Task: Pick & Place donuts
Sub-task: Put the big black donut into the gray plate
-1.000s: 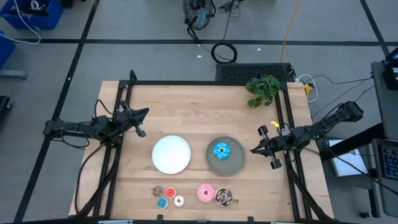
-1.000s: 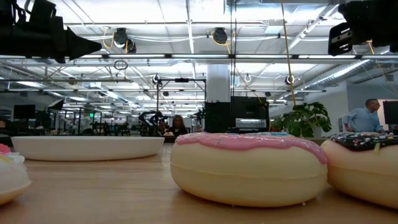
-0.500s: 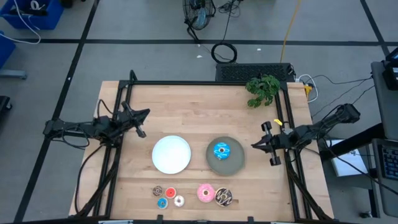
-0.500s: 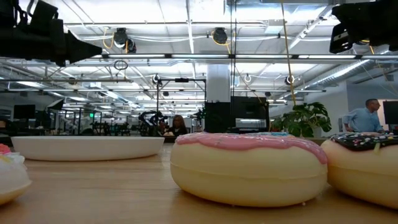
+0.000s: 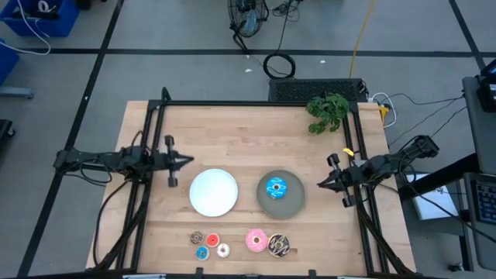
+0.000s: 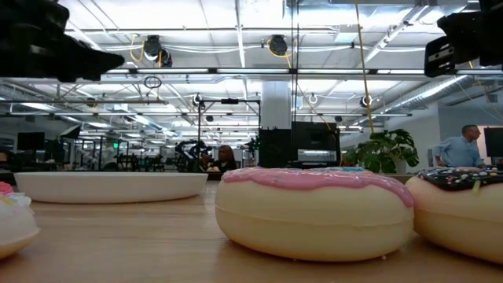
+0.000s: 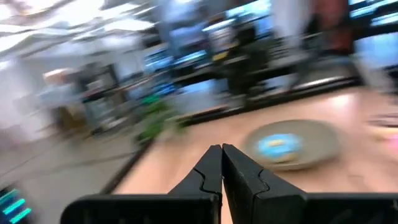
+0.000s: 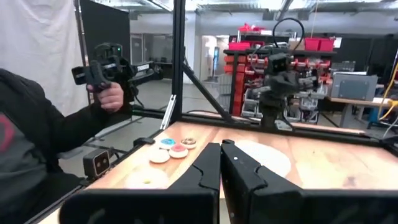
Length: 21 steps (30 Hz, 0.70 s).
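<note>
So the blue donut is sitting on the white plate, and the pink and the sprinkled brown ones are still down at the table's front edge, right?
Not quite. In the high view the blue donut sits on the grey plate; the white plate beside it holds nothing. The rest stands: the pink donut and sprinkled brown donut lie at the table's front edge.

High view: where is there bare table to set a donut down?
Bare wood runs along the far edge, from the plant leftward, behind the white plate and the grey plate holding the blue donut. Crowded: the near edge, with small donuts, pink donut and sprinkled donut.
</note>
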### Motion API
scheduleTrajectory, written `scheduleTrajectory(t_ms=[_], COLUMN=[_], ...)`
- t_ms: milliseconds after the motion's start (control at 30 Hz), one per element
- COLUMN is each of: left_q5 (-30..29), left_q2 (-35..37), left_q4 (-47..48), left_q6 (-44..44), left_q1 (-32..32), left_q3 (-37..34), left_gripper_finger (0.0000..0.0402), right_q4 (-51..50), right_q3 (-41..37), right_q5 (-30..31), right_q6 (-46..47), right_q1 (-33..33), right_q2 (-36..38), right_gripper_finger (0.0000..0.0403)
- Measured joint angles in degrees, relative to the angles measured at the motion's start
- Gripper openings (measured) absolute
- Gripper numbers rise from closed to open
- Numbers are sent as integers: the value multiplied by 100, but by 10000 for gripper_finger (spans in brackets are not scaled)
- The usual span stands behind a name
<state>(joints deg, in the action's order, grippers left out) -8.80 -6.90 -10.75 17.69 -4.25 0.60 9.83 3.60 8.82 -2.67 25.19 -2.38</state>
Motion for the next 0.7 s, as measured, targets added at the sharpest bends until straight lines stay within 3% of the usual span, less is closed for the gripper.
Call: scheduleTrajectory(t_ms=[33,267,500,700], left_q5=[191,17,-24,32], left_q2=[0,-194,-917,-1037], left_q4=[-17,-372,-595,-1143], left_q6=[-15,-424,-102,-106], left_q1=[-2,2,7,6], left_q3=[0,0,0,0], left_gripper_finger=[19,19,8,10], right_q4=[23,14,12,1], right_q3=[-1,-2,-7,-8], right_q5=[2,-4,-9,-9], right_q6=[5,47,-42,-37], right_q1=[1,2,2,2], right_q2=[19,29,29,29], right_gripper_finger=[0,0,0,0])
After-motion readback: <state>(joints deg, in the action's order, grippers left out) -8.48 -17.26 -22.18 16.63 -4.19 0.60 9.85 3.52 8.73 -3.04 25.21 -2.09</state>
